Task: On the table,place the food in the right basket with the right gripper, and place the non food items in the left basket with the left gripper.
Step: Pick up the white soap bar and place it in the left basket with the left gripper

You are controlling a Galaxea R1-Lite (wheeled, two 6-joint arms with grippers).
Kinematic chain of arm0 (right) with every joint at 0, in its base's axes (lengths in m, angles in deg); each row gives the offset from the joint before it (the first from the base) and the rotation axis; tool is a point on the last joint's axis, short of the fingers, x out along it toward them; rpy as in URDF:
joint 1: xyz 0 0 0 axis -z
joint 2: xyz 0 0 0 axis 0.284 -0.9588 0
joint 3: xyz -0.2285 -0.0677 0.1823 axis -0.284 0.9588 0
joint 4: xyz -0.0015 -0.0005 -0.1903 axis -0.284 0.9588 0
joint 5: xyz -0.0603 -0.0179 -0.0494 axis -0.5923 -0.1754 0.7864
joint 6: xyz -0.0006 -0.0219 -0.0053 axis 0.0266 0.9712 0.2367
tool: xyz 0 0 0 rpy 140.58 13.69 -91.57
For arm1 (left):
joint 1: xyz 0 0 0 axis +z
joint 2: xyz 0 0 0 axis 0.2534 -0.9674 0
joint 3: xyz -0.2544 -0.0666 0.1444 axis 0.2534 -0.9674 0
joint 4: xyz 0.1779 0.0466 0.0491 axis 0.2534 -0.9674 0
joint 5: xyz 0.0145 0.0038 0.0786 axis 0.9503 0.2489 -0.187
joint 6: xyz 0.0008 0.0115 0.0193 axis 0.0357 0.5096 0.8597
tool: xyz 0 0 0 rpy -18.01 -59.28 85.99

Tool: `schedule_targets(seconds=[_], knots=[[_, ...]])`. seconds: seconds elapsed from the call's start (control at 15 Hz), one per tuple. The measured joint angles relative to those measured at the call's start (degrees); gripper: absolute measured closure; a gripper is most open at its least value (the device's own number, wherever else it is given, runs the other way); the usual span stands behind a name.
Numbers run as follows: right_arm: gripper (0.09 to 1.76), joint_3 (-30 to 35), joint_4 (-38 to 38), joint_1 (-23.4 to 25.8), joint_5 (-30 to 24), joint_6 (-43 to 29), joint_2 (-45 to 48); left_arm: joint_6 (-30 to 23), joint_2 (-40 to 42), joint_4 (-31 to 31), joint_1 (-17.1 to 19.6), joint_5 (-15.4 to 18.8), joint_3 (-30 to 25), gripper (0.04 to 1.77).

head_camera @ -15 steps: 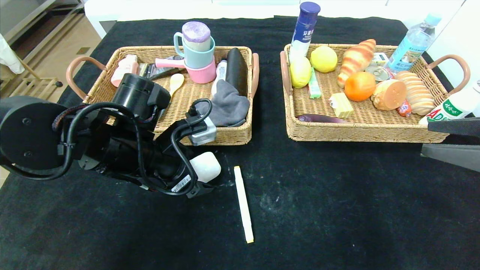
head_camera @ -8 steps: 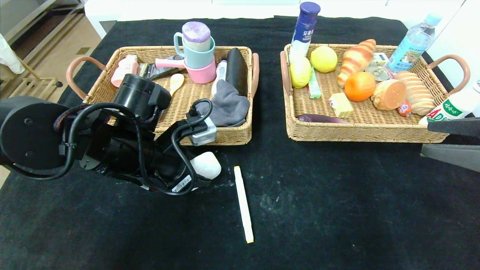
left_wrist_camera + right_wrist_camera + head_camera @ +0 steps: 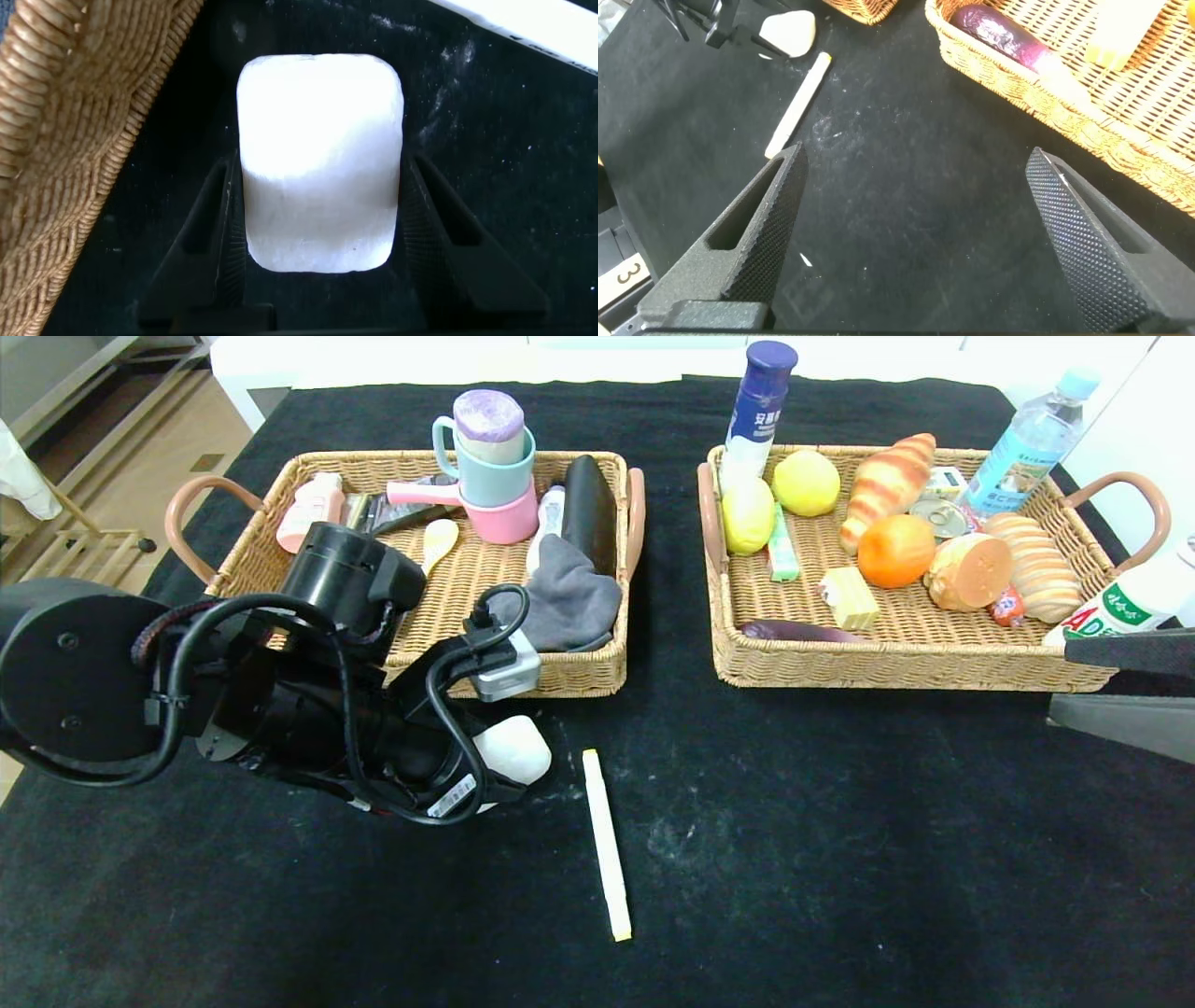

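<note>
left wrist view shows the white block [image 3: 320, 159], something like a bar of soap, sitting between the two fingers [image 3: 210, 233] of the left gripper [image 3: 320, 224], which press against its long sides. a second ago the fingers stood wide around it; they have since narrowed onto it, so the grasp looks made. the block has barely moved in that time and i judge it is not yet lifted off the black table [image 3: 840, 821], though no view settles that. for the task this means the non-food piece is secured and the next step is likely a lift and a short carry to the left basket [image 3: 560, 677], whose wicker wall is just beside it.

head view hides that contact: the left arm covers the gripper, and only a corner of the block [image 3: 512, 751] peeks out. what it does give is the layout: the cream stick [image 3: 607, 845] lying near the block, apart from it, and the right basket [image 3: 896, 667] full of food. right wrist view shows the right gripper [image 3: 920, 233] spread wide, holding nothing, idle above bare cloth near the right basket's front wall.
</note>
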Motion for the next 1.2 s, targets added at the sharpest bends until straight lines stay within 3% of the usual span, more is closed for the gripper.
schedule_targets(seconds=[0.53, 1.2], knots=[[0.14, 0.0, 0.0, 0.0, 0.0, 0.0, 0.0, -0.4, 0.8, -0.2, -0.9, 0.4, -1.0, 0.81], [0.14, 0.0, 0.0, -0.1, 0.0, 0.0, 0.0, -7.3, 7.4, -0.1, -7.0, -0.7, -1.4, 0.82]])
